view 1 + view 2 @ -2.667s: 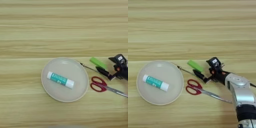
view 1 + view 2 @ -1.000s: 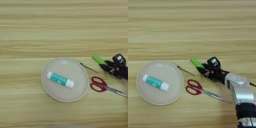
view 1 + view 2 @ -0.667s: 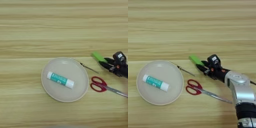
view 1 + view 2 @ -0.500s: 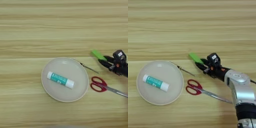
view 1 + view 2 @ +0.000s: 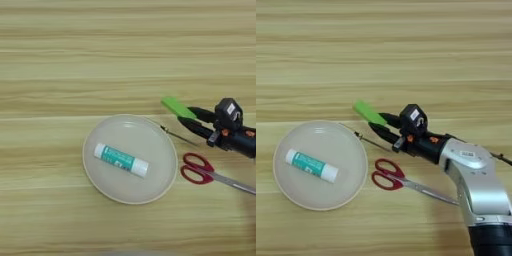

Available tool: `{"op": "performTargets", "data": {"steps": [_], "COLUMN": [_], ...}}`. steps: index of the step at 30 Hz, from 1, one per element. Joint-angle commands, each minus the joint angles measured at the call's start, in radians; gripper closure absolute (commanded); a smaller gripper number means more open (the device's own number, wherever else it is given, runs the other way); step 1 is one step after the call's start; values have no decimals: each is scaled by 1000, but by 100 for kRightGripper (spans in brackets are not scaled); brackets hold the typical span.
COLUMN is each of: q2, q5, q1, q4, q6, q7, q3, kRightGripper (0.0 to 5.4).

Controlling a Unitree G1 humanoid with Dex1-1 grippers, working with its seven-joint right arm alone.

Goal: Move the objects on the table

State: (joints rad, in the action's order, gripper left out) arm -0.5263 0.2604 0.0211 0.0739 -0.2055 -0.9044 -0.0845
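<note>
Green block (image 5: 369, 113) now up off the surface (image 5: 75, 60), gripped at its right end in the jaws of the right gripper (image 5: 382, 125); 2.7 s ago it lay lower, close by the scissors. It has since drifted up and left: a carry is likely underway. Scissors (image 5: 202, 169) untouched, just right of the plate (image 5: 105, 190), which holds a glue stick (image 5: 121, 160). Broad bare wood lies above and left; the surface's edges are out of view.

The counter (image 5: 75, 60) is showing smooth, striped wood grain. The scissors (image 5: 401, 182) are pairing glossy red plastic handles with bright metal blades. The green block (image 5: 369, 113) is looking matt; the silver forearm (image 5: 476, 175) is gleaming like metal.
</note>
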Motion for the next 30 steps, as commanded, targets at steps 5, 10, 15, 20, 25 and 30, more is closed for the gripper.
{"op": "performTargets", "data": {"steps": [5,10,15,20,25,30], "q2": [-24,-23,2,13,28,26], "q5": [7,-13,-45,-73,-96,-99], "q1": [-9,-28,-26,-26,-24,-22], "q4": [88,98,102,100,104,102], "q6": [20,22,16,17,14,15], "q7": [-19,-29,-15,-5,5,5], "q3": [28,62,125,166,207,217], "kRightGripper": [401,401,401,401,401,401]}}
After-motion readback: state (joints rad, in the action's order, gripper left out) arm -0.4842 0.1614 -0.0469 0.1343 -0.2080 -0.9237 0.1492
